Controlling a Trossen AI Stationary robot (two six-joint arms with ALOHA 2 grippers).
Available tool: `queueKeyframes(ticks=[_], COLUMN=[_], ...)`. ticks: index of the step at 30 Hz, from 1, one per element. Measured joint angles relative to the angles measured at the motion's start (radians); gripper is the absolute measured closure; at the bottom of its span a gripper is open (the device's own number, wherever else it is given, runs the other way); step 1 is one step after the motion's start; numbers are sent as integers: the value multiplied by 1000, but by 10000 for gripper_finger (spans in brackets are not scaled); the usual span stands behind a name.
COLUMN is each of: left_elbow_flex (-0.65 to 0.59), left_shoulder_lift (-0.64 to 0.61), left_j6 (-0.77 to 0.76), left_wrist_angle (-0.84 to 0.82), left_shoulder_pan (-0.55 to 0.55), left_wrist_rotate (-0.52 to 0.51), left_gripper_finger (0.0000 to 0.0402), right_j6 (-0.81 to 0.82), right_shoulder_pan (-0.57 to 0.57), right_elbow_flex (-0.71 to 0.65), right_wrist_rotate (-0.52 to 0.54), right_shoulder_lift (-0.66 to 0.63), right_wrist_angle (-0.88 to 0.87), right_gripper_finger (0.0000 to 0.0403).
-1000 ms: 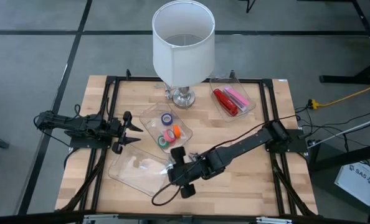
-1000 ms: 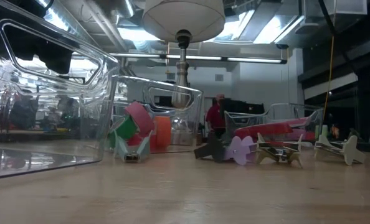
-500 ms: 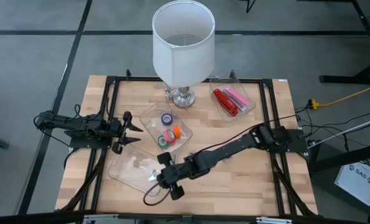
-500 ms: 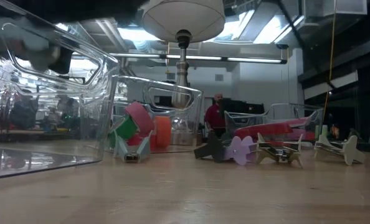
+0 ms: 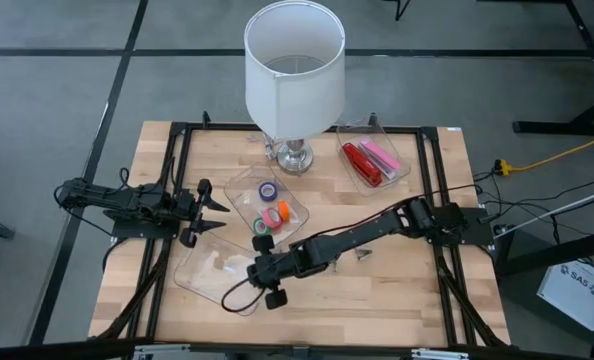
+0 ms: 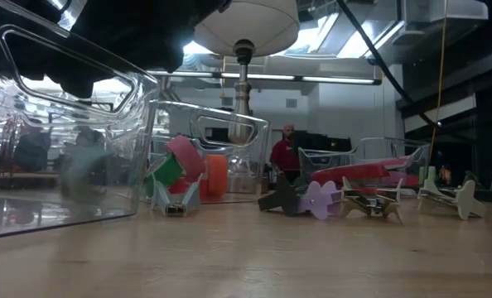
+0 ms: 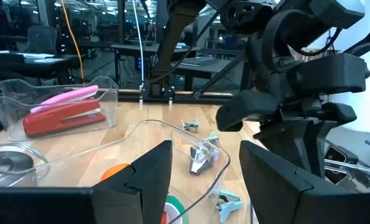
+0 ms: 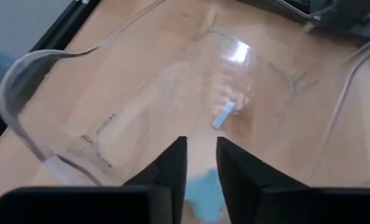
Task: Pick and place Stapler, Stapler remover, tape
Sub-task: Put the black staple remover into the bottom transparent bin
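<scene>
**Remover drop under way at the near bin**

Your right hand (image 5: 256,270) hangs over the clear bin (image 5: 199,262), reaching from the right side of the desk (image 5: 397,300). Its jaws stand only a narrow way apart. A pale blue piece (image 8: 205,194), most likely a remover, shows in the gap just below the tips. You cannot tell from here whether the pads touch it or it is already loose. A small grey-blue strip (image 8: 222,117) lies on the bin floor ahead of the hand; what it is, you cannot tell.

The step in hand looks like the release of a remover into this bin. Judging by how things lie, the sorting is well along. The tape (image 5: 270,212) sits in its own bin just beyond the hand, and the staplers (image 5: 369,160) lie in a third bin well beyond it, toward the lamp (image 5: 294,60). More removers (image 6: 370,203) rest on the bare desk behind the hand, so this class is not finished.

Next, let the jaws spread enough that the blue piece falls clear. Then lift straight up so the tips miss the bin wall, and swing back to the nearest loose remover. These pieces are small and light, so one could cling to a pad; check that the hand is empty before moving off.

Your left hand (image 5: 220,217) waits partly open, just beside the tape bin.
</scene>
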Motion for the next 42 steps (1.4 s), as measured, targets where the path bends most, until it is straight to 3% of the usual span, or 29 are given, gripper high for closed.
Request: queueKeyframes(ticks=[7,17,27,31,42], left_elbow_flex=[0,0,0,0,0], left_shoulder_lift=[0,0,0,0,0], left_j6=[0,0,0,0,0], left_wrist_angle=[0,0,0,0,0], left_shoulder_pan=[0,0,0,0,0], left_wrist_rotate=[0,0,0,0,0], left_gripper_finger=[217,217,217,217,217], right_j6=[-17,16,231,259,326], right_shoulder_pan=[-1,8,55,84,95], right_elbow_flex=[0,2,-5,-80,-399], right_wrist_rotate=[-51,-101,-101,-82,204], right_shoulder_lift=[-43,-219,-266,-266,-265], right_wrist_angle=[-64,-302,-669,-611,-322], right_gripper_finger=[276,270,269,269,269])
